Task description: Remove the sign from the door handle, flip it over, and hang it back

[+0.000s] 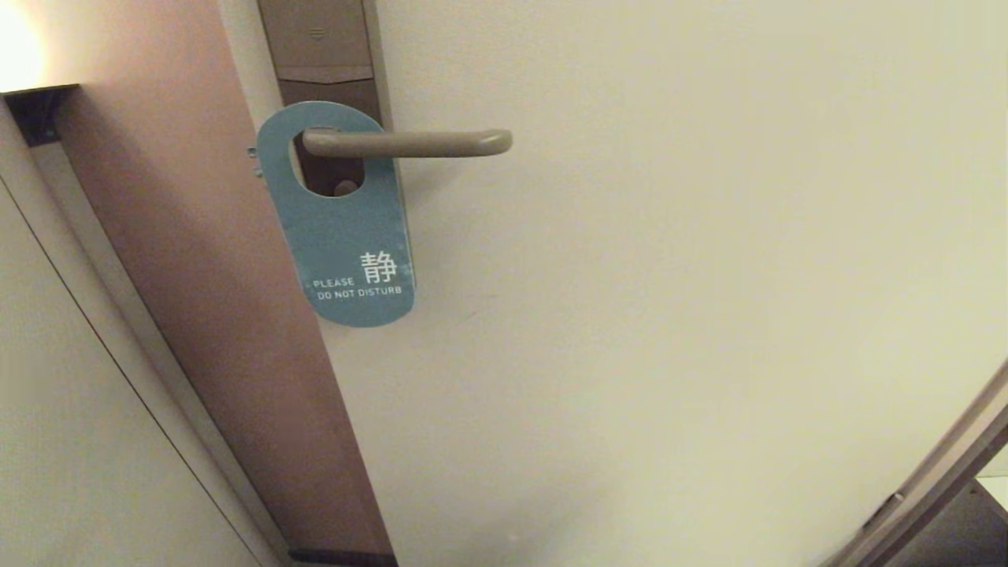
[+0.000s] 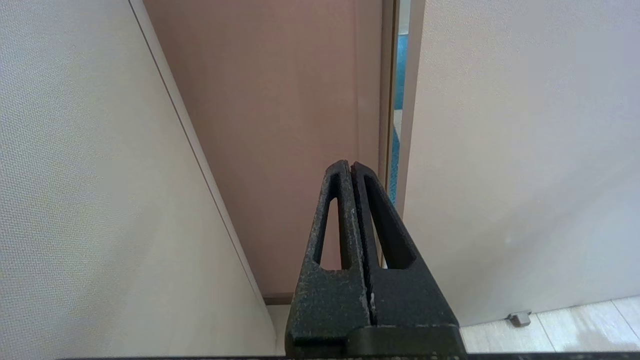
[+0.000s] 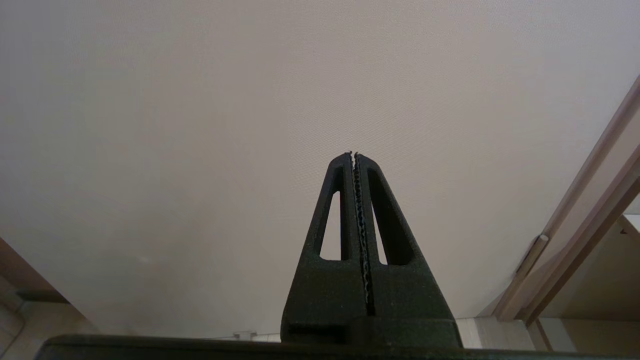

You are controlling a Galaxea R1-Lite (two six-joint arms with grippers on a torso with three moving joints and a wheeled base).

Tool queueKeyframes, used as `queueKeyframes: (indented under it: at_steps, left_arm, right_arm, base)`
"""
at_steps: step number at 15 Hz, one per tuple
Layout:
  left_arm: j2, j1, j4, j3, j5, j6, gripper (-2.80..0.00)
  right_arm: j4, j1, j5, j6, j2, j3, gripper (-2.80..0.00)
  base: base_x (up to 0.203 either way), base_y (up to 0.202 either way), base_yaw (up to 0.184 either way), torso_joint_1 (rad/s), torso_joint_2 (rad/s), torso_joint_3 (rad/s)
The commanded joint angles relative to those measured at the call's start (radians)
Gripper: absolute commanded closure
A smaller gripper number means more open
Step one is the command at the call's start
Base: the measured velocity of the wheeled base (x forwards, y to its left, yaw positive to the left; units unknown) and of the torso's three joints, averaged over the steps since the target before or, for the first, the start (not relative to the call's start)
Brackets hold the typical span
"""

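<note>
A: Where is the sign (image 1: 339,228)?
B: It hangs on the door handle (image 1: 409,142), lever through its oval hole, teal "PLEASE DO NOT DISTURB" side out, flat against the door (image 1: 669,276).
A: And the arms?
B: Neither shows in the head view. Left gripper (image 2: 351,165) fingers clenched together, empty, facing the door edge. Right gripper (image 3: 353,156) likewise, facing bare door.

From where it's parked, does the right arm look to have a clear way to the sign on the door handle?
Probably yes. The sign hangs free on the door handle, teal side out, with bare door to its right. The right gripper, shut and empty, faces that door low down; nothing shows in between. Actual reach is unconfirmed.
</note>
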Motion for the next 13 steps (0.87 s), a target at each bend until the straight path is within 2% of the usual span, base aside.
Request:
queueKeyframes:
  at_steps: [1, 13]
  left_arm:
    - [0.0, -0.001, 0.0, 0.0, 0.0, 0.0, 0.0]
    - [0.0, 0.0, 0.0, 0.0, 0.0, 0.0, 0.0]
  right_arm:
    - [0.001, 0.0, -0.001, 0.003, 0.001, 0.0, 0.0]
    - [0.0, 0.0, -0.006, 0.007, 0.001, 0.0, 0.0]
  base:
    - [0.0, 0.0, 0.0, 0.0, 0.0, 0.0]
    - [0.0, 0.0, 0.0, 0.0, 0.0, 0.0]
